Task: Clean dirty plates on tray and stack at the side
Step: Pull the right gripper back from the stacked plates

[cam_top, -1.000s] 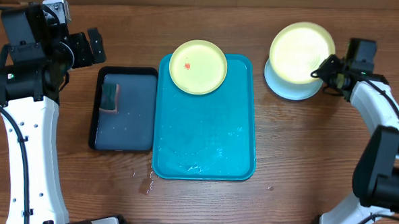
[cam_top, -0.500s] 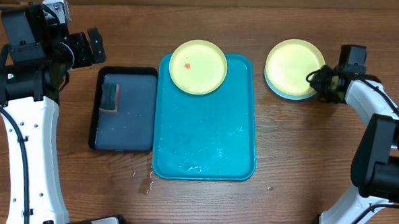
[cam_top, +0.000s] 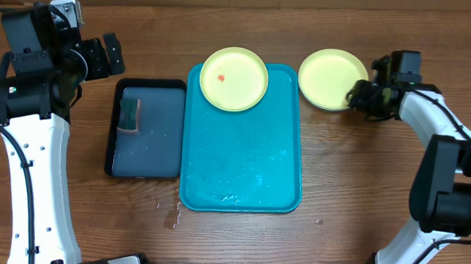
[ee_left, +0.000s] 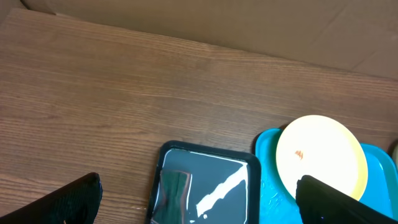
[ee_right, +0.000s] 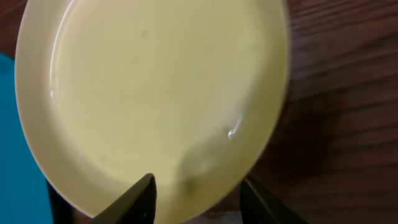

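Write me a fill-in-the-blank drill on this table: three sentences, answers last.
1. The smeared plate lies at the far end of the ___ tray.
2. The sponge lies in the dark tray, ___ of the teal one.
3. The right gripper is at the rim of the second plate, coloured pale ___.
Answers: teal; left; yellow.

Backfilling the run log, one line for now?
right end effector: open, at side plate | left end effector: open | tray: one smeared plate

Plate (cam_top: 234,79) on tray (cam_top: 242,172); stack (cam_top: 332,79), perhaps, rightward
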{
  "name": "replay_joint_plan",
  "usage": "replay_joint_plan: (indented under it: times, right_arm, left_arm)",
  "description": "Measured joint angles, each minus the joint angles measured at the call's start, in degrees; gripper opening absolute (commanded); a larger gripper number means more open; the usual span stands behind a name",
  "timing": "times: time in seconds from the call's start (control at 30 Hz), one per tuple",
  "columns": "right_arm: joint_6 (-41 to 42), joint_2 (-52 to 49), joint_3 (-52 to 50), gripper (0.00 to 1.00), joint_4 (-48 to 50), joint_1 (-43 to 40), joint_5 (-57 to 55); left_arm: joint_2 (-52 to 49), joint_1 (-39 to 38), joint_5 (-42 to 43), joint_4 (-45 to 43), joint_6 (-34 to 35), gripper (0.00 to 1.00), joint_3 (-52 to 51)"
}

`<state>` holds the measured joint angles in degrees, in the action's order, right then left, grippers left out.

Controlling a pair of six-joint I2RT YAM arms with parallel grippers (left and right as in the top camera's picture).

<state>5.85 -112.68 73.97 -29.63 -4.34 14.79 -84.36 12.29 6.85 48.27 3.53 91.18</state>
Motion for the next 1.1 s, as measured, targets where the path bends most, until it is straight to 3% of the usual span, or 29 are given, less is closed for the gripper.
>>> replay_joint_plan:
  times: [0.13,0.33,0.53,0.63,0.77,0.83,0.87,1.1]
  right_arm:
    - [-2.2,0.0,0.2,0.75,-1.4,3.6,-0.4]
    - [-3.5,0.0,0.4,0.73,-5.5,5.9,-4.7]
    - [-3.7,0.0,4.5,0.7,-8.8,5.8,-1.9]
    - [-4.0,0.1,6.3,0.63,-7.0,6.0,-0.6]
    - [-4.4,0.1,6.6,0.39,-2.9,6.3,0.2]
    - [-4.2,0.1,6.6,0.16,-0.8,6.6,0.4]
    - [-4.6,0.1,6.6,0.11,0.0,6.6,0.4]
    - [-4.2,-3.2,6.6,0.11,3.0,6.8,-1.0]
  left_arm:
    - [0.0,0.0,0.0,0.0,0.0,1.0,0.0]
    - [0.0,0.0,0.0,0.0,0.0,1.0,0.0]
    - [0.0,0.0,0.0,0.0,0.0,1.0,0.0]
    - [0.0,0.0,0.0,0.0,0.0,1.0,0.0]
    - [0.0,0.0,0.0,0.0,0.0,1.0,0.0]
    - [0.0,0.0,0.0,0.0,0.0,1.0,0.0]
    - [0.0,0.0,0.0,0.0,0.0,1.0,0.0]
    - [0.0,0.0,0.0,0.0,0.0,1.0,0.0]
